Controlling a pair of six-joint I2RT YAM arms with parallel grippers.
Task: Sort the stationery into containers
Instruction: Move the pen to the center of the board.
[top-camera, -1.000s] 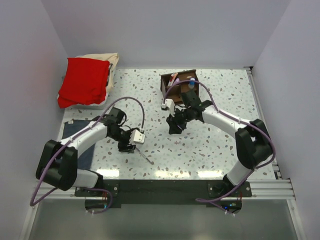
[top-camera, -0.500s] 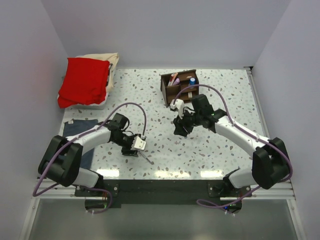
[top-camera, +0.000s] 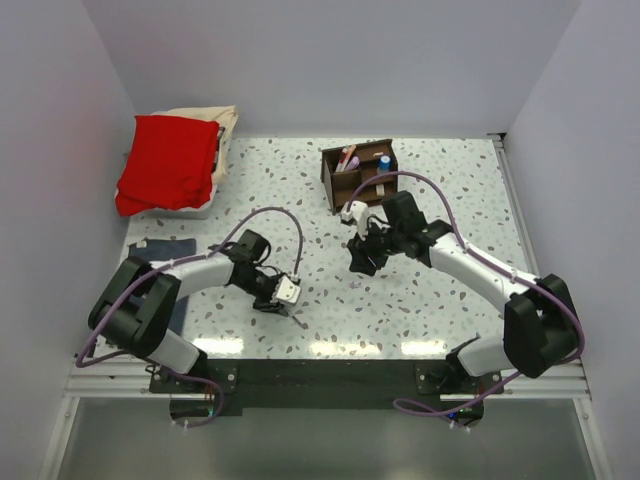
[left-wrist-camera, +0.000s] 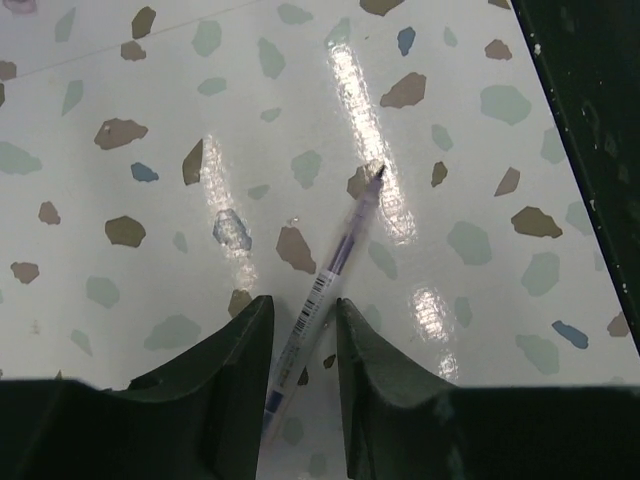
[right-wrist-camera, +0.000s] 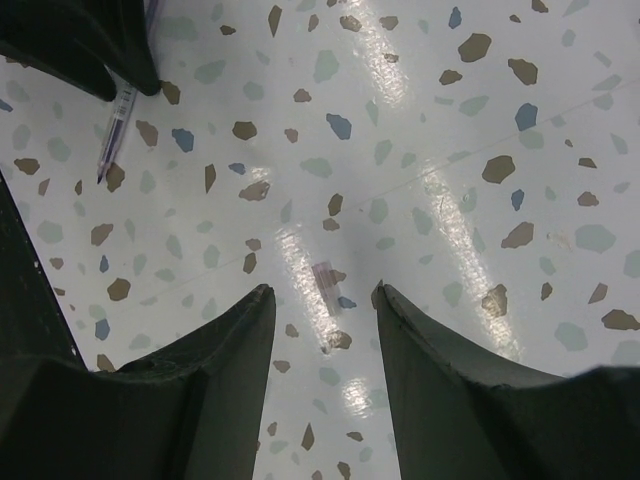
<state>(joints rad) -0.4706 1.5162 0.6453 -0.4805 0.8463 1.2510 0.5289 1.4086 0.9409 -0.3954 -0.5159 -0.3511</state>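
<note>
**Red cloth** (top-camera: 168, 162): far left, at the back, lying on a pale bundle. It is not yours to sort.

**Blue-grey cloth** (top-camera: 163, 250): left side, flat on the table (top-camera: 450, 200), partly under your left arm.

**Left gripper** (left-wrist-camera: 304, 305): it has slid toward the near edge over the last second and now straddles the pen. Its fingers (left-wrist-camera: 235, 350) have drawn in from a wider spread to a narrow gap. A sliver of table shows on either side of the barrel, so they are closing on it but not yet pinching it.

**Pen** (left-wrist-camera: 335, 262): clear barrel with a barcode label, lying flat near the near edge, its tip pointing away from the gripper. It is well apart from the box and is the only loose piece you can make out for certain.

**Box** (top-camera: 358, 172): dark wood with dividers, back centre. A pink-red pen (top-camera: 347, 157) and a blue-and-white cylinder (top-camera: 384, 162) already stand in it. Your right arm's cable still crosses over its front edge.

**Right gripper** (right-wrist-camera: 325, 290): it has barely moved and hangs over bare table between box and pen. Its fingers are spread and hold nothing. A faint pinkish mark lies on the table below the gap, too blurred to name.

**Standing**: the step in hand is picking up the pen. Finish closing, lift, and bring it to the right gripper.
</note>
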